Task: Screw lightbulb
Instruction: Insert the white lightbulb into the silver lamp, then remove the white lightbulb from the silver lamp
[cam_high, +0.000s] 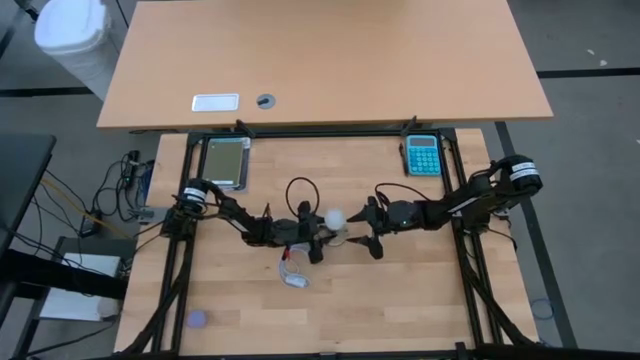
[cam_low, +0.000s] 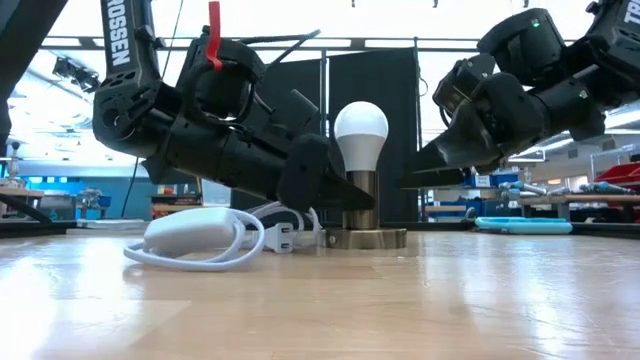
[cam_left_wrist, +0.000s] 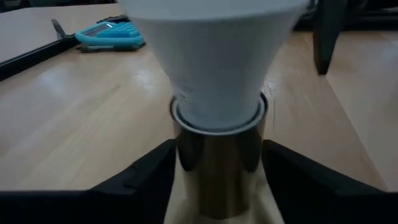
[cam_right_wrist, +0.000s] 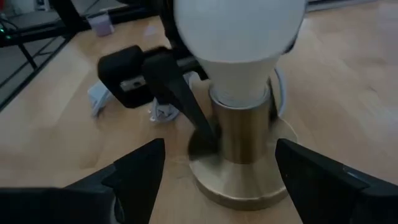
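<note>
Brass-coloured metal formed the socket (cam_low: 362, 200), a short upright cylinder on a round base near the centre of the table (cam_high: 420, 300), and the lightbulb (cam_low: 361, 124) stood seated in its top, globe uppermost, its long axis vertical. Only one bulb and one socket showed.

On the clock face of the high view, the left gripper (cam_high: 318, 243) lay at about nine o'clock from the bulb and the right gripper (cam_high: 368, 235) at about three, so the two arms faced each other across it. The left one was the nearer and lower: its fingers (cam_left_wrist: 149, 171) stood apart, flanking the socket barrel just below the bulb's neck, close beside the metal but not visibly clamped on it. The right gripper's fingers (cam_right_wrist: 140, 165) were spread wide, open toward the bulb and socket with a clear gap on both sides, gripping nothing.

Judging from this, any turning of the bulb would run about that vertical axis, and the right gripper would have to close in from three o'clock at globe height, while the left steadied the barrel.

A single white cable with its adapter (cam_low: 195, 236) lay coiled beside the socket on the left arm's side. One teal calculator (cam_high: 421, 156) sat at the table's far edge, about two o'clock from the bulb.
</note>
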